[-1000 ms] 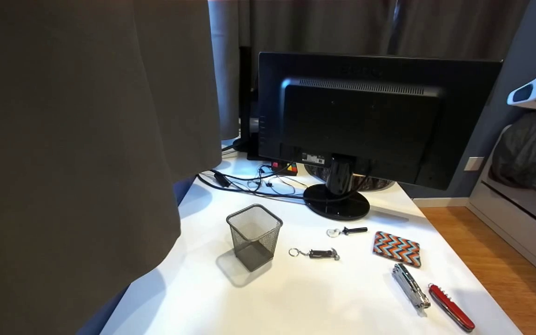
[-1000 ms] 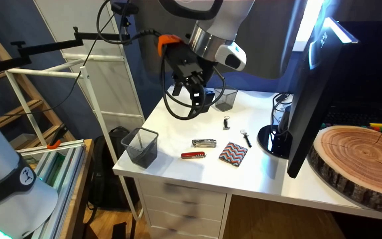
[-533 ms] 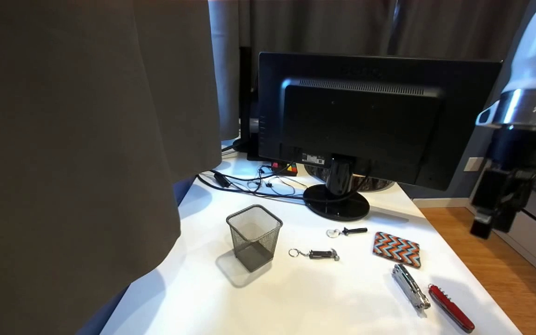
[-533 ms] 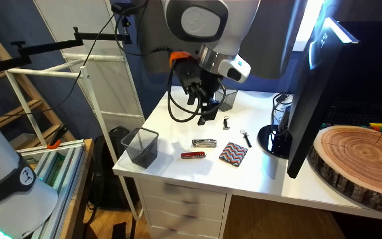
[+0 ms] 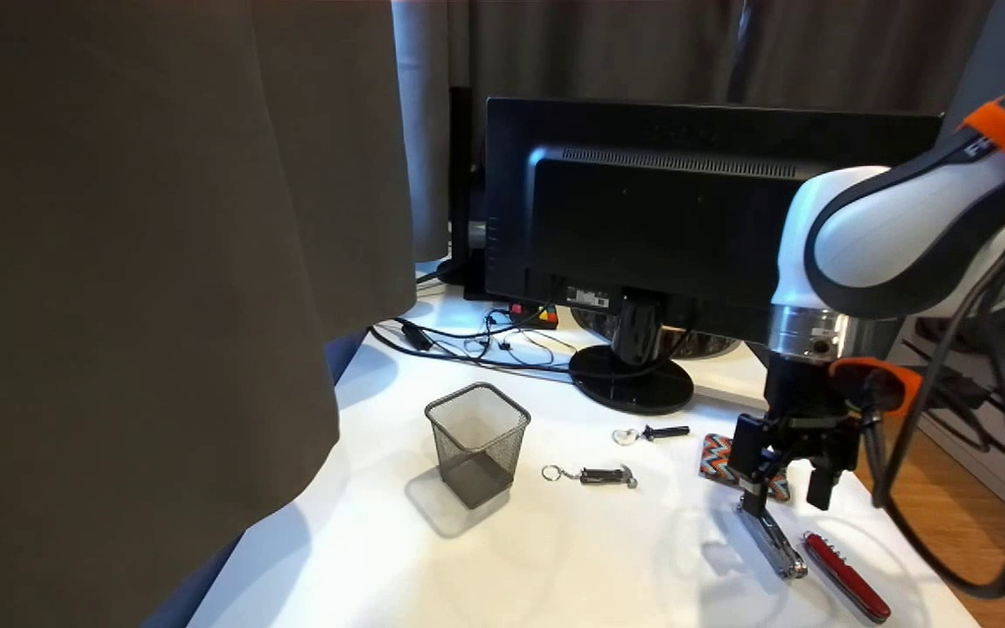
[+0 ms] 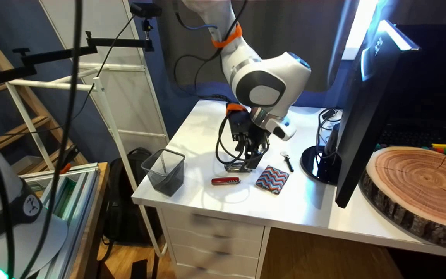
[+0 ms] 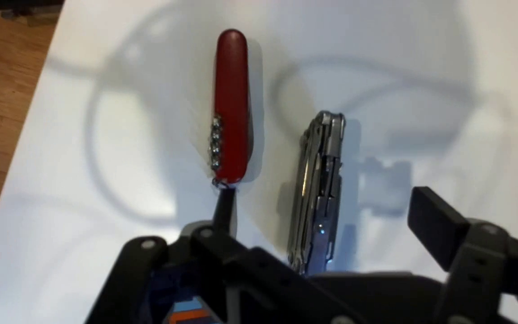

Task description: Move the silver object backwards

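- Silver object [image 7: 317, 193]: lower end obscured by gripper [image 7: 324, 211], wrist view.
- Patterned square [image 5: 715, 457]: partly hidden behind gripper, in an exterior view.
- Wood slice [image 6: 424, 178]: cropped by right edge, in an exterior view.

In the wrist view, the multi-tool [image 7: 319, 189] lies on the desk [image 7: 124, 148], right of the pocket knife [image 7: 233, 103].

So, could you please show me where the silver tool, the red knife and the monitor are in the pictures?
Silver tool [image 7: 319, 191]: in the wrist view, on the middle of its metal body.
Red knife [image 7: 232, 105]: in the wrist view, on its red handle.
Monitor [image 5: 677, 227]: in an exterior view, on its black back.
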You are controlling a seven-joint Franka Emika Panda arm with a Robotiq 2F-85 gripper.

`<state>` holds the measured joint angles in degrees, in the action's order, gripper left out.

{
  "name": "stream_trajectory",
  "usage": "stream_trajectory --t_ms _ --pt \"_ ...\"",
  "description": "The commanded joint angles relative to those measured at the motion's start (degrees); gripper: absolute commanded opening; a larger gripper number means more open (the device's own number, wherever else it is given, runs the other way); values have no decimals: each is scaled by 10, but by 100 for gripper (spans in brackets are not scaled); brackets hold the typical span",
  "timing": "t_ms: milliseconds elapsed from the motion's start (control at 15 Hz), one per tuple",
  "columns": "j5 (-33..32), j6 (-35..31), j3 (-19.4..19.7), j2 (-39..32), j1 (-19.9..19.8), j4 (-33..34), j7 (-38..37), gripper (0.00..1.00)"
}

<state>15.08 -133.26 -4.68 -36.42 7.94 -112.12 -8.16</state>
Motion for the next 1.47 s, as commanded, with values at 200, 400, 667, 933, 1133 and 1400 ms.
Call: stream_trajectory --t_ms 200,400,667,933,1133,1400 --pt "-31 97 6 -103 22 150 -68 53" --pt "-35 130 9 -115 26 171 -89 33" --pt "-38 179 23 -114 24 169 -117 4" --pt "-51 173 15 -69 32 143 -88 5" --pt "-101 186 2 -24 75 140 -88 5" --pt "-107 226 -56 -9 129 167 -67 5"
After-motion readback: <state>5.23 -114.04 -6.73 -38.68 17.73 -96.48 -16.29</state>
